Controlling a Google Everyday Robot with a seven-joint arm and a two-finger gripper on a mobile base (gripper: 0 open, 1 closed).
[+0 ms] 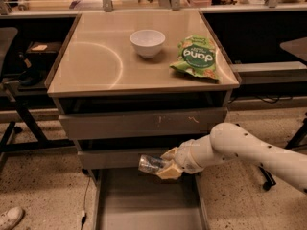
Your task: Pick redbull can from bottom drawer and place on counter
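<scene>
Gripper (164, 166) sits low at the front of the cabinet, its pale fingers clamped on the redbull can (149, 163). I read the can as lying roughly on its side, with its silvery body poking out to the left of the fingers. The can hangs over the back part of the bottom drawer (144, 205), which stands pulled out with its grey floor showing, and I see the can clear of that floor. From my view it overlaps the lower edge of the drawer front just above. The white arm (249, 150) reaches in from the right side of the cabinet. Two upper drawers (144, 123) are closed, the top one with scuff marks on its front. Up on the counter (91, 66) I note a white bowl (147, 42) near the back centre and a green snack bag (196, 56) just beside it, near the right edge. A white shoe (9, 217) shows at the lower left on the speckled floor.
</scene>
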